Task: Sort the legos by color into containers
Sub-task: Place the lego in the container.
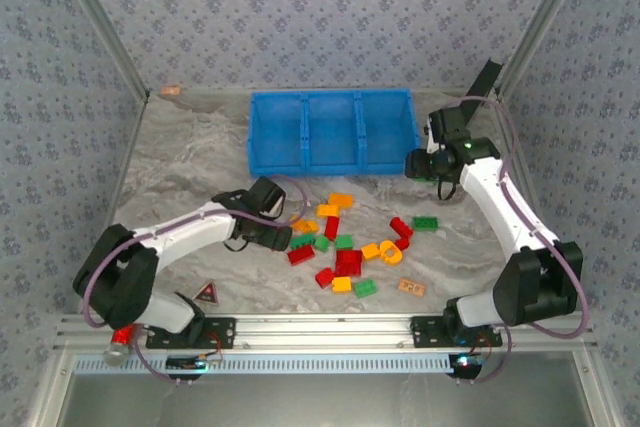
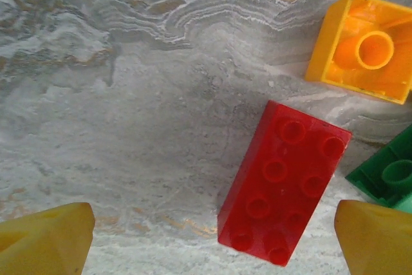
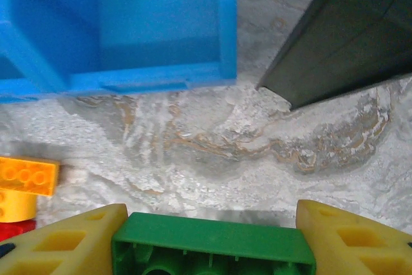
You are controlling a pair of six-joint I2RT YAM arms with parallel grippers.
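Beside the tray point(image 1: 330, 95), right end effector point(image 3: 211, 230) clasps green lego point(image 3: 212, 249).

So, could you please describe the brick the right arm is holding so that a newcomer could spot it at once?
Find the blue tray at the back of the table; the right gripper sits just off its right end. Clamped between its yellow fingers is a green oblong brick, whereas the other legos lie loose mid-table.

Lab robot test cell: alu frame point(image 1: 101, 24), patterned wall panels point(image 1: 330, 7), marble-look table point(image 1: 180, 152), mounting rail point(image 1: 330, 331) at front
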